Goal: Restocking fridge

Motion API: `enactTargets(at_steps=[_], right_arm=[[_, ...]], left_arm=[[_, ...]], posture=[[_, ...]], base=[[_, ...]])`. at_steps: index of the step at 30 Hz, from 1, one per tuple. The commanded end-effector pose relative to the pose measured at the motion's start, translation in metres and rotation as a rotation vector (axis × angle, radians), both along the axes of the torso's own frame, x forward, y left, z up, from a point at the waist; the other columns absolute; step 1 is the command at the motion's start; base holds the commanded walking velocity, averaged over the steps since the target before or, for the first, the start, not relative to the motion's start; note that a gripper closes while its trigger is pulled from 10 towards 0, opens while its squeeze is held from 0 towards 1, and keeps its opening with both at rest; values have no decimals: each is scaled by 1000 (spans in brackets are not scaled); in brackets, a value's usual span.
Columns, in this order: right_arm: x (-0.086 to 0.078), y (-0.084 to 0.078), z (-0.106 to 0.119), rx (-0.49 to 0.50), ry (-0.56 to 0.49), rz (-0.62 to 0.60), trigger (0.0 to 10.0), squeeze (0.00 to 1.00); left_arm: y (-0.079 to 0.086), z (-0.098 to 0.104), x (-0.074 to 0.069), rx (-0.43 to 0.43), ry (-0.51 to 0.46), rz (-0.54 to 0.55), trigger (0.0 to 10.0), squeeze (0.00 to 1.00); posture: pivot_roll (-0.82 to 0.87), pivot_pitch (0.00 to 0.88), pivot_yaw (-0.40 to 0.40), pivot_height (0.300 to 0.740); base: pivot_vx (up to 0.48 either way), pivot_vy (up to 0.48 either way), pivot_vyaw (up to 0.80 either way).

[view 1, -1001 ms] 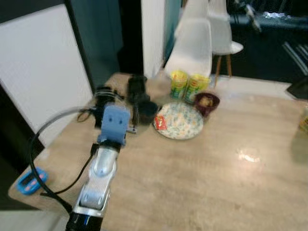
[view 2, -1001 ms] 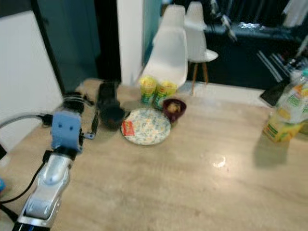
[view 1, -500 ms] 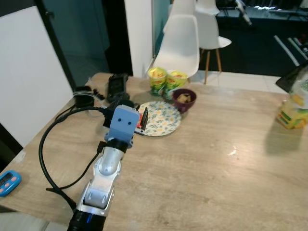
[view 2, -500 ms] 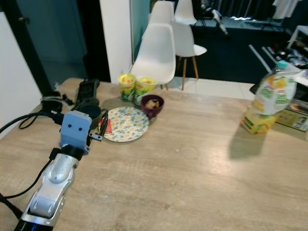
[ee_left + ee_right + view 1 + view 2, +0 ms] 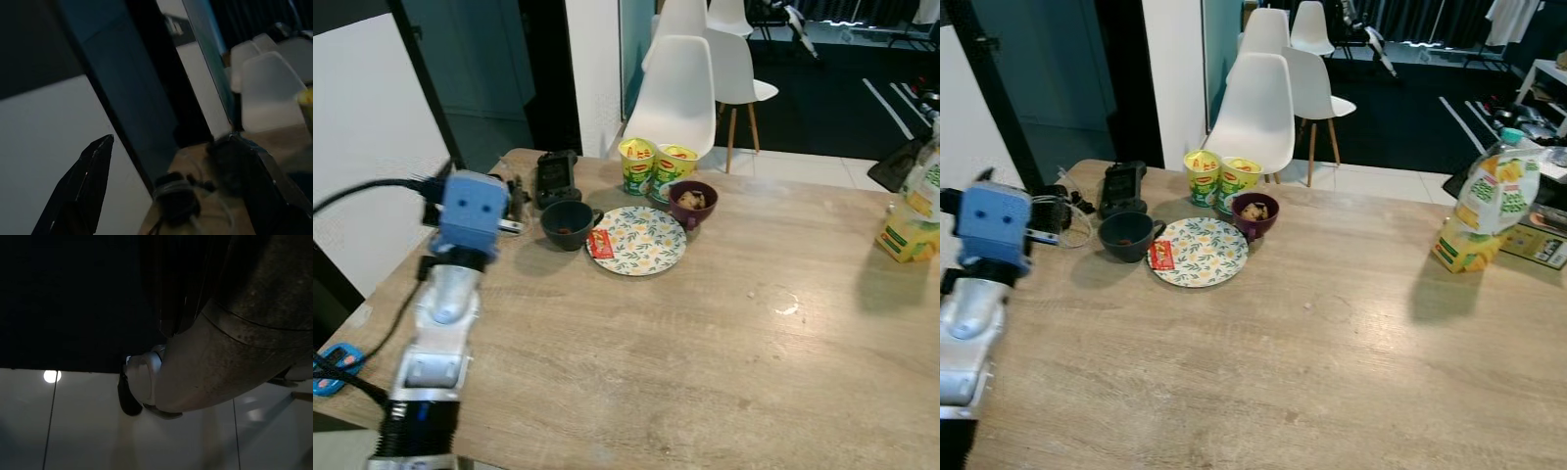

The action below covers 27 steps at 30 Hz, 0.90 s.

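The left gripper [image 5: 166, 191], on a silver arm with a blue wrist block, hangs over the near-left edge of the light wooden table [image 5: 734, 352], its two black fingers [image 5: 80, 188] spread apart and holding nothing. Beyond it a dark mug [image 5: 566, 223] stands just left of the flowered round plate [image 5: 642, 240], a red sachet [image 5: 600, 245] at the plate's left rim. Behind the plate sit a maroon bowl [image 5: 691, 201] and two yellow-green noodle cups [image 5: 656, 166]. Far right of the plate stands a yellow juice bottle [image 5: 1486, 215]. For the right gripper, I cannot tell how its fingers stand.
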State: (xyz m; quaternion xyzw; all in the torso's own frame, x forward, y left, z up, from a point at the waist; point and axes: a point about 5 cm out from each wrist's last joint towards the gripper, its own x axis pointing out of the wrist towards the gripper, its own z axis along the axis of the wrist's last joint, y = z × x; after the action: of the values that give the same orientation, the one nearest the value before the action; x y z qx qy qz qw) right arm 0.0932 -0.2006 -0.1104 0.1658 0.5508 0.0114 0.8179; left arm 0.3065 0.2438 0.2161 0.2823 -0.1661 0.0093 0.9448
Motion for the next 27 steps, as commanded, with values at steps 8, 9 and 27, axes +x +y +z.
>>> enactTargets(at_steps=[8, 9, 27], right_arm=[[-20, -15, -1, -28, 29, 20, 10000, 0], [-22, -16, -1, -27, 30, 19, 10000, 0], [-50, -31, 1, -31, 38, 38, 10000, 0]], left_arm=[[24, -28, 18, 603, 411, -274, 10000, 0], [26, -29, 20, 608, 434, -285, 10000, 0], [13, -13, 46, 972, 561, -535, 10000, 0]], posture=[[100, 0, -40, 740], [87, 0, -34, 740], [11, 39, -37, 740]], base=[[0, 0, 0], [0, 0, 0], [0, 0, 0]])
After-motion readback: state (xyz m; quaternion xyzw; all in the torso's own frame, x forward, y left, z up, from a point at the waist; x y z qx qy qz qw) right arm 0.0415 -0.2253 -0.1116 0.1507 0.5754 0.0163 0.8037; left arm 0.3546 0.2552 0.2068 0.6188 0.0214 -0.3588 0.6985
